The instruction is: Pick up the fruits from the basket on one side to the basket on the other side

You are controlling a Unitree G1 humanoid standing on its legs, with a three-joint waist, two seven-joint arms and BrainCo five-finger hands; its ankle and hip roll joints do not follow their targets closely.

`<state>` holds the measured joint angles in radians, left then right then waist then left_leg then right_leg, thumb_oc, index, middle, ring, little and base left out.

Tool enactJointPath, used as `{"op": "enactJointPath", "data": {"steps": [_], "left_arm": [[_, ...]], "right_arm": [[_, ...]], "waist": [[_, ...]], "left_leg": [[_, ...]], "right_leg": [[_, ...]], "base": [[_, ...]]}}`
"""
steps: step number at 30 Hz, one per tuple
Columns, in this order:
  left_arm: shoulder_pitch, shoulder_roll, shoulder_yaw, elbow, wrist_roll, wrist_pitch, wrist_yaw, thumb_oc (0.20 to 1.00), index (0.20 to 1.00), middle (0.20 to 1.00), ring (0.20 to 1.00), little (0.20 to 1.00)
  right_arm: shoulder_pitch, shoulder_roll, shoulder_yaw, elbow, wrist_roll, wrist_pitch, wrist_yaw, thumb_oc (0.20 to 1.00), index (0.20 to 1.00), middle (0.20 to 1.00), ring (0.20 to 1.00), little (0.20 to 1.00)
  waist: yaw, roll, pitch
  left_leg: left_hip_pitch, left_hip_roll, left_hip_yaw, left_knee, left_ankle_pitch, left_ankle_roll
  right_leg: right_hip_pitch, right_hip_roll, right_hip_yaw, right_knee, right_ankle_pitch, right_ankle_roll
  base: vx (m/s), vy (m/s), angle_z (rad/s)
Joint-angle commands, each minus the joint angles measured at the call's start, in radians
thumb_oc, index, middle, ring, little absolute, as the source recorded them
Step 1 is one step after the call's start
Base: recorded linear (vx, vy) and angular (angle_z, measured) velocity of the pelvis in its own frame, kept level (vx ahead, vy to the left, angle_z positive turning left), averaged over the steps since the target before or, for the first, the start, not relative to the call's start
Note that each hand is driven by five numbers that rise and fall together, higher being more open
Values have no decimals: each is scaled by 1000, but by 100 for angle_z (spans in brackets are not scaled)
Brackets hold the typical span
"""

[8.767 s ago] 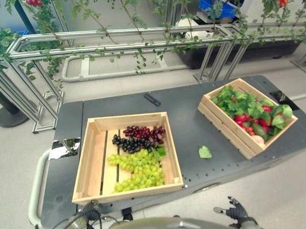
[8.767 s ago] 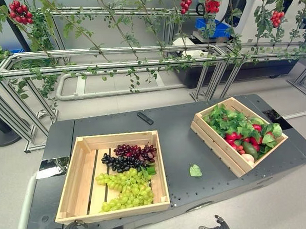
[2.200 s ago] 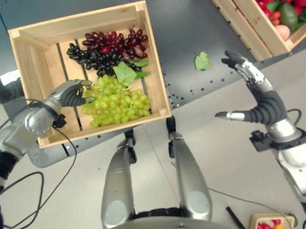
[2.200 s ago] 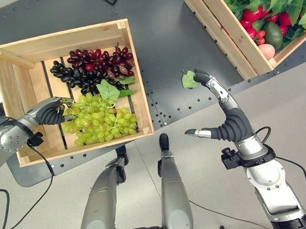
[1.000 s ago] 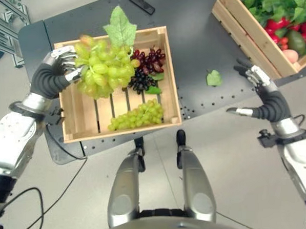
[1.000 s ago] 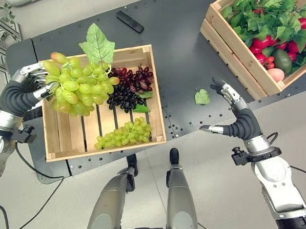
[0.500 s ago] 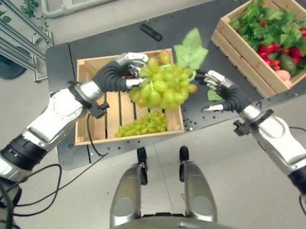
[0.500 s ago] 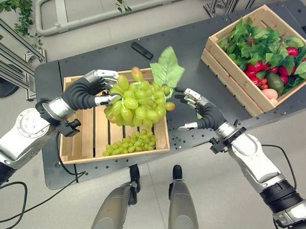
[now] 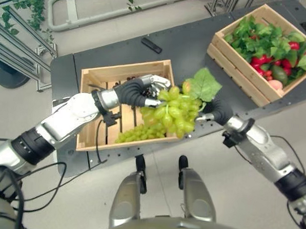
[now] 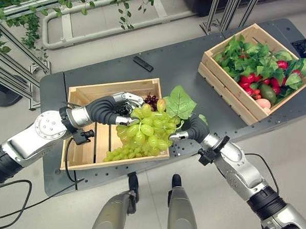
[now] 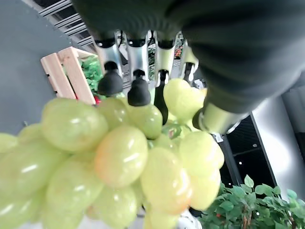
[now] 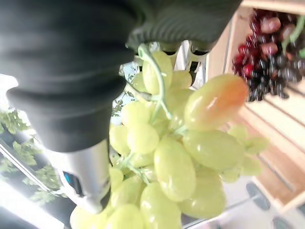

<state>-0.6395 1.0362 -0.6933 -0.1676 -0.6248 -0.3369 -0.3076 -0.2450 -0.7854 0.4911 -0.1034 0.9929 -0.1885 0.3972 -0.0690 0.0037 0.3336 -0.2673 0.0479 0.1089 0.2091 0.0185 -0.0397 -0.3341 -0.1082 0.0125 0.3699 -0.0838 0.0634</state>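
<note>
My left hand [image 9: 146, 91] is shut on a big bunch of green grapes [image 9: 172, 112] with a broad leaf [image 9: 203, 85], held in the air over the right front corner of the left wooden crate [image 9: 126, 68]. In the left wrist view its fingers [image 11: 137, 90] curl over the grapes [image 11: 119, 157]. My right hand [image 10: 191, 129] presses against the bunch's right side, under the leaf; the grapes [image 12: 190, 143] hang right by it. A second green bunch [image 9: 140, 132] and dark grapes [image 10: 151, 100] lie in the left crate. The right crate [image 9: 237, 60] holds leafy greens and red fruit.
A black remote [image 9: 151, 44] lies on the dark table [image 9: 192, 50] behind the left crate. Metal rails with vines [image 10: 24, 31] run along the back left. The open strip of table between the two crates is narrower than a crate.
The left hand has brought the bunch up and to the right, to the crate's front corner. The right hand has closed in against the bunch's right side.
</note>
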Motion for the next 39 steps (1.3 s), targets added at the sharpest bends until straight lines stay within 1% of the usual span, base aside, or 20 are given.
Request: {"op": "enactJointPath", "data": {"steps": [1,5,7,8,9,10,12,14,18,20,21,22,27,34,39], "left_arm": [[-15,0,22,-56,-74,-50,2,200,200,200,200,200],[-13,5,23,-58,-69,-50,-6,200,200,200,200,200],[-7,6,25,-59,-66,-50,-10,200,200,200,200,200],[-7,6,25,-59,-66,-50,-10,200,200,200,200,200],[-16,3,19,-57,-56,-53,-12,200,200,200,200,200],[-16,3,19,-57,-56,-53,-12,200,200,200,200,200],[-23,4,11,-55,-58,-53,-18,200,200,200,200,200],[-25,6,8,-53,-54,-55,-18,200,200,200,200,200],[-24,-1,13,-49,-44,-58,-18,200,200,200,200,200],[-19,-10,17,-46,-34,-57,-17,200,200,200,200,200],[-14,-22,23,-44,-21,-55,-20,200,200,200,200,200],[-14,-22,23,-44,-21,-55,-20,200,200,200,200,200],[12,-39,50,-41,-7,-54,-28,200,200,200,200,200],[48,-59,79,-38,10,-57,-31,200,200,200,200,200],[55,-68,83,-34,15,-52,-37,200,200,200,200,200]], "right_arm": [[-1,41,50,-125,98,-2,60,1000,1000,1000,1000,1000],[11,37,76,-146,140,23,80,1000,1000,1000,1000,1000],[24,36,106,-162,186,50,94,1000,1000,1000,1000,1000],[24,36,106,-162,186,50,94,1000,1000,1000,1000,1000],[27,31,151,-177,240,89,115,1000,1000,1000,1000,1000],[27,30,151,-177,240,89,115,1000,1000,1000,1000,1000],[13,19,195,-189,279,124,137,1000,1000,1000,1000,1000],[-2,5,215,-194,285,124,140,1000,1000,1000,1000,1000],[-16,6,239,-188,308,131,142,1000,1000,1000,1000,1000],[-21,19,249,-186,320,134,146,1000,1000,1000,1000,1000],[-22,43,255,-182,330,137,150,1000,1000,1000,1000,1000],[-22,43,255,-182,330,137,151,1000,1000,1000,1000,1000],[-14,106,248,-170,347,116,145,1000,1000,1000,1000,1000],[-4,142,248,-167,356,110,145,1000,1000,1000,1000,1000],[-16,155,271,-163,359,117,145,1000,1000,1000,1000,1000]], "waist": [[-27,-19,-61],[-27,-19,-69],[-28,-19,-77],[-28,-19,-77],[-28,-21,-82],[-28,-21,-83],[-26,-23,-85],[-24,-24,-87],[-21,-27,-90],[-20,-28,-92],[-18,-29,-92],[-18,-29,-93],[-17,-28,-97],[-19,-29,-105],[-19,-26,-106]], "left_leg": [[26,38,-26,31,-52,-46],[27,40,-25,34,-55,-47],[27,41,-26,37,-56,-48],[27,41,-26,37,-56,-48],[29,43,-26,37,-57,-50],[29,43,-26,37,-57,-50],[29,45,-26,36,-57,-51],[28,46,-27,36,-58,-51],[27,47,-29,38,-58,-51],[24,49,-30,40,-59,-51],[23,49,-32,42,-59,-50],[23,49,-32,42,-59,-50],[22,51,-33,38,-58,-48],[21,53,-31,37,-60,-47],[21,48,-34,39,-62,-45]], "right_leg": [[44,-39,8,-88,70,72],[45,-37,10,-87,69,73],[44,-36,12,-87,67,73],[44,-36,12,-87,67,73],[46,-33,13,-88,64,72],[46,-33,13,-88,64,72],[46,-32,12,-86,61,72],[47,-32,11,-83,59,71],[50,-31,7,-84,58,70],[48,-31,3,-83,56,69],[47,-29,3,-80,56,68],[47,-29,3,-79,56,68],[46,-26,5,-83,56,66],[47,-27,4,-83,53,64],[47,-26,7,-77,50,62]], "base": [[0,0,0],[0,0,0],[0,0,0],[0,0,0],[0,0,0],[0,0,0],[0,0,0],[0,0,0],[4,-6,2],[0,0,0],[0,0,0],[0,0,0],[0,0,0],[0,0,0],[0,0,0]]}}
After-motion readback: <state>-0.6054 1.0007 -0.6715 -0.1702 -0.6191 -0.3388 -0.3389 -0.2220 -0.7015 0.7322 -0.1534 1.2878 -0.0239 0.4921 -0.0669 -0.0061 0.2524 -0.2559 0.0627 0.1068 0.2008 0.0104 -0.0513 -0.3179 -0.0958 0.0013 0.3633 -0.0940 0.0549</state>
